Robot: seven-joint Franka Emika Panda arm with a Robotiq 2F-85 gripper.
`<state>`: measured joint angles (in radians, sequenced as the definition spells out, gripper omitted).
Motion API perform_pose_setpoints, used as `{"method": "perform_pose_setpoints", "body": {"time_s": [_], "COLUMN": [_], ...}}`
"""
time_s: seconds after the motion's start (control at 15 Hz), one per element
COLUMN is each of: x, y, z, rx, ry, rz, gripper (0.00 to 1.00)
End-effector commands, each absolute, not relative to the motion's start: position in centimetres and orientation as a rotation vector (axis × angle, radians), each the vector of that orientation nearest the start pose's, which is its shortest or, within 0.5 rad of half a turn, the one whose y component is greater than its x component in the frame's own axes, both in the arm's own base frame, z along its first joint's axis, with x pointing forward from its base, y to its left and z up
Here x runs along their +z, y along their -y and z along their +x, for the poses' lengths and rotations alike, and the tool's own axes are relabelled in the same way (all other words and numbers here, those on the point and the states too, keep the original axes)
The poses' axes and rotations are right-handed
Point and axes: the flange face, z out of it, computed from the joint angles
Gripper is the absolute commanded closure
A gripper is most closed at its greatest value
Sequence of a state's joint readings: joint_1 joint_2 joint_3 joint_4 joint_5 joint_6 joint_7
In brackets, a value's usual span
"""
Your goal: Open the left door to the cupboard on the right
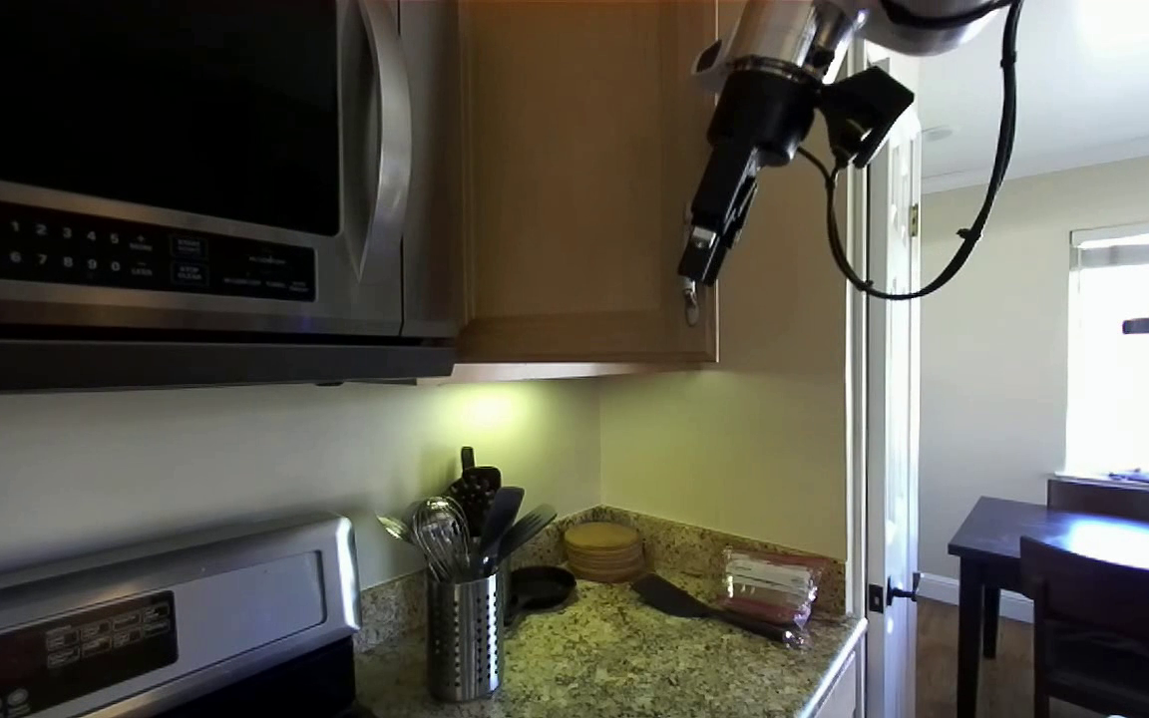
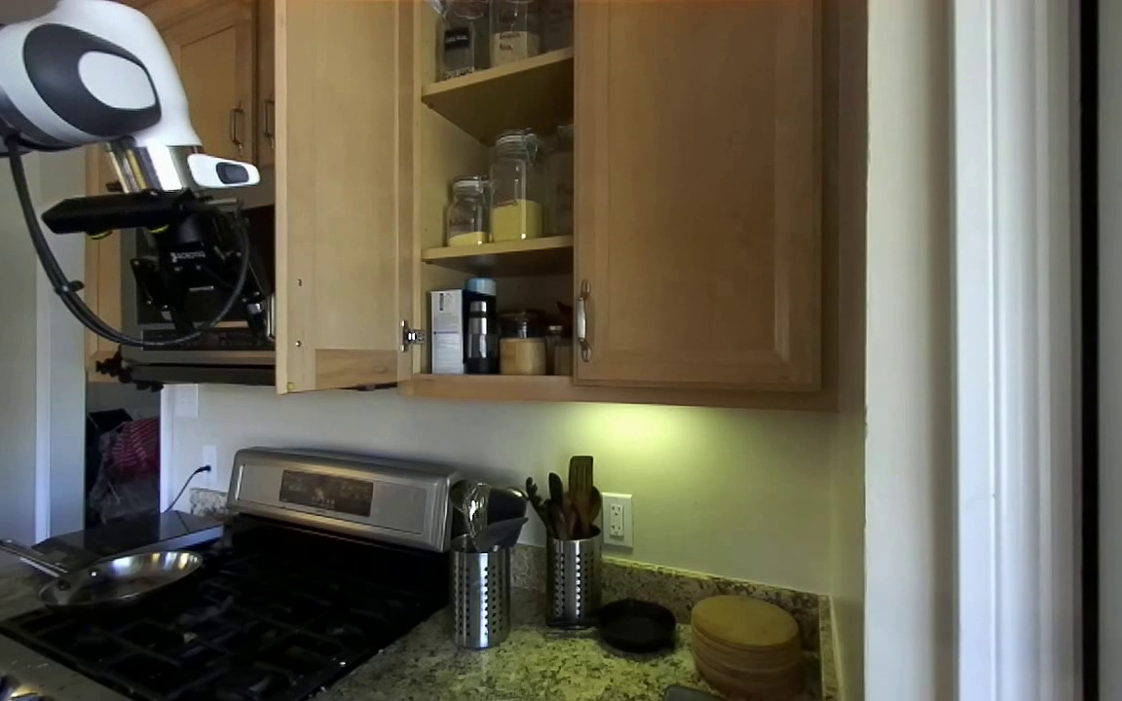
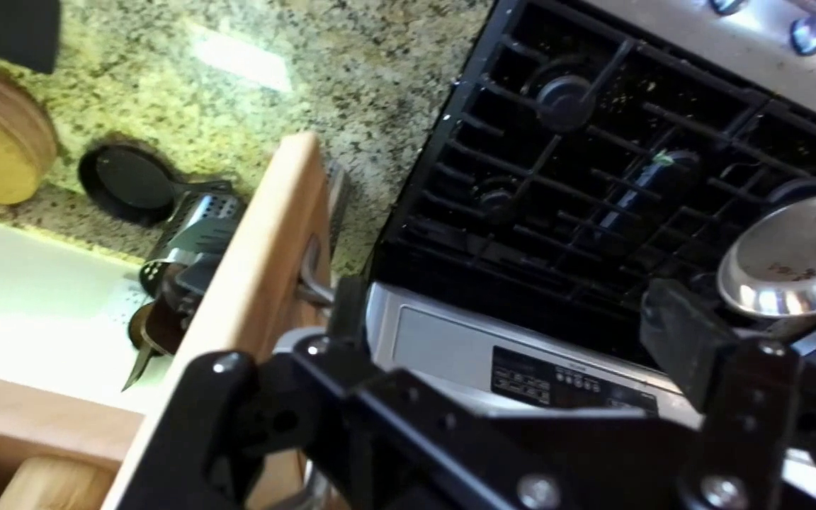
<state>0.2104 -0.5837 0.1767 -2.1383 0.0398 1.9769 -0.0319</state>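
The left door (image 2: 342,185) of the light maple cupboard (image 2: 498,387) stands swung open, its inner face showing in an exterior view. Its outer face (image 1: 574,179), with the metal bar handle (image 1: 691,304) at the lower right, shows in an exterior view. In the wrist view the door's edge (image 3: 259,262) runs up the left side, with the handle (image 3: 314,276) beside my left finger. My gripper (image 3: 514,322) is open with nothing between its fingers. It is on the outer side of the door, close to the handle (image 1: 702,261); I cannot tell whether it touches.
The stainless microwave (image 1: 375,289) is beside the open door. The right door (image 2: 697,195) is shut. Jars (image 2: 517,190) stand on the open shelves. Below are the stove (image 2: 230,594), a pan (image 2: 123,579), utensil holders (image 2: 480,599) and the granite counter (image 1: 574,668).
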Motion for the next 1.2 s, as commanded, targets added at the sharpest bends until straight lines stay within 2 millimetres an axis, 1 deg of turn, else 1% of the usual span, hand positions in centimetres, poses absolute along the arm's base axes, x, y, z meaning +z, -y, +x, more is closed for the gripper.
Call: {"method": "perform_pose_setpoints", "body": {"time_s": [0.0,0.13,0.27,0.47,0.6,0.73,0.87,1.0,1.07,1.13], "x": [63.2,61.5,60.1,58.7,58.3,58.2,58.2,58.4,58.3,58.3], "y": [-15.9,-14.5,-12.9,-10.3,-8.7,-7.0,-5.2,-3.2,-1.9,-1.0], "z": [38.2,38.5,38.2,37.5,36.9,36.2,35.9,36.1,36.7,37.0], "rx": [-0.409,-0.25,-0.091,0.115,0.228,0.3,0.33,0.317,0.283,0.273], "ry": [0.562,0.476,0.39,0.252,0.134,-0.007,-0.128,-0.22,-0.271,-0.301], "rz": [-2.914,-2.91,-2.927,-2.954,-2.971,-2.987,-3.009,-3.042,-3.074,-3.093], "gripper": [0.0,0.0,0.0,0.0,0.0,0.0,0.0,0.0,0.0,0.0]}}
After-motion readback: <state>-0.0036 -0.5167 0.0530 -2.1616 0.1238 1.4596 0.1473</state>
